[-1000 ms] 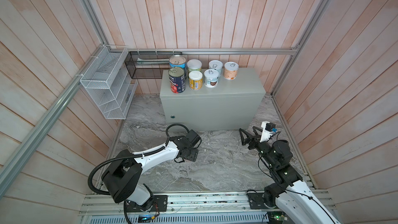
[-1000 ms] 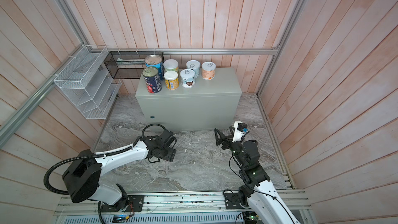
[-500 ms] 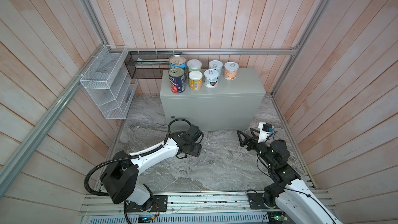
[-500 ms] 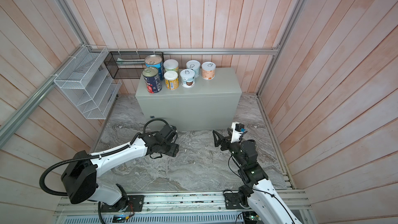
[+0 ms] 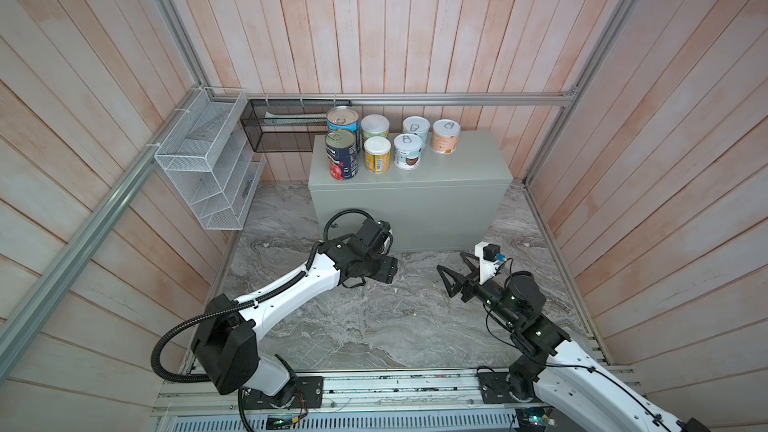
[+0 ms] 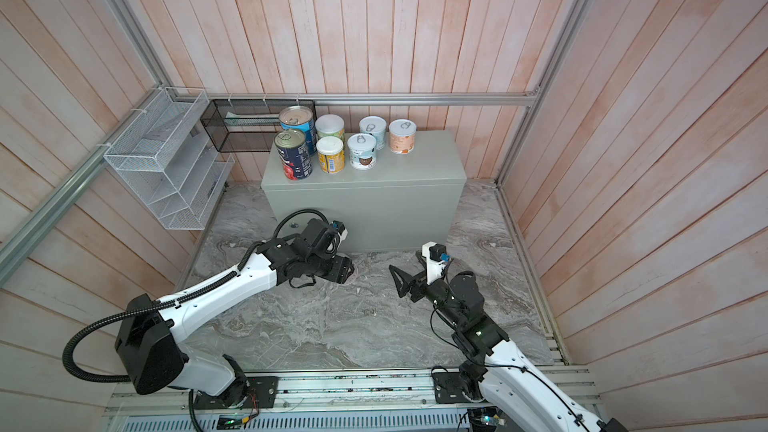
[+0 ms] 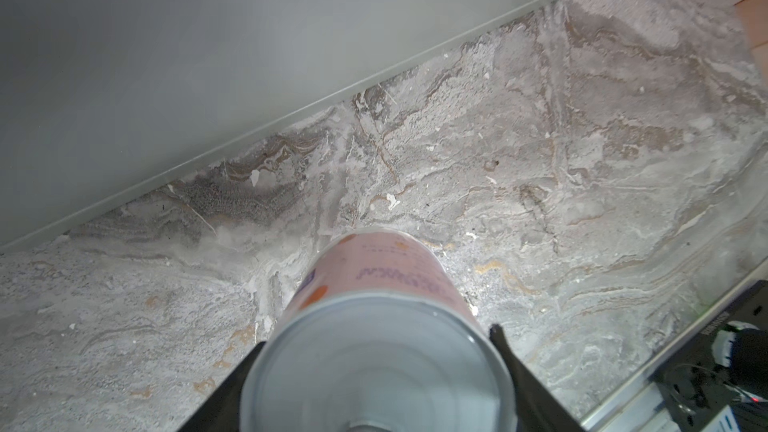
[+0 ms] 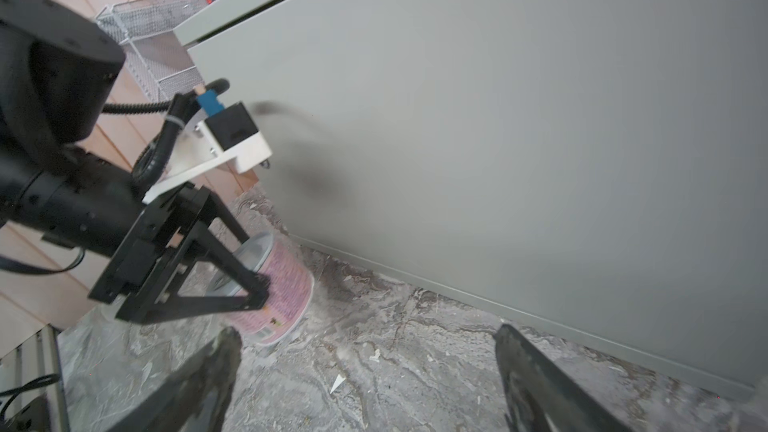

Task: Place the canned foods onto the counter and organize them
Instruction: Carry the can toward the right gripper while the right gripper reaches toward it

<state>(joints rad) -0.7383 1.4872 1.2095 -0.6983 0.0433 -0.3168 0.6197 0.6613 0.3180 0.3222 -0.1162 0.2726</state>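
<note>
Above the marble floor (image 5: pixel 374 326), the left tool (image 8: pixel 252 268) is clamped around a pink can (image 7: pixel 374 280), just before the grey box (image 5: pixel 415 218). Seven cans (image 5: pixel 377 154) crowd its top surface (image 5: pixel 465 160) at the left end. White wire baskets (image 5: pixel 208 168) hang beside. Nearby, the right tool (image 8: pixel 365 336) gapes wide, empty.

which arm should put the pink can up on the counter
Right. The left gripper has its fingers on both sides of the pink can, low by the front of the counter. The right gripper is open, empty and coming in to take the can.
</note>
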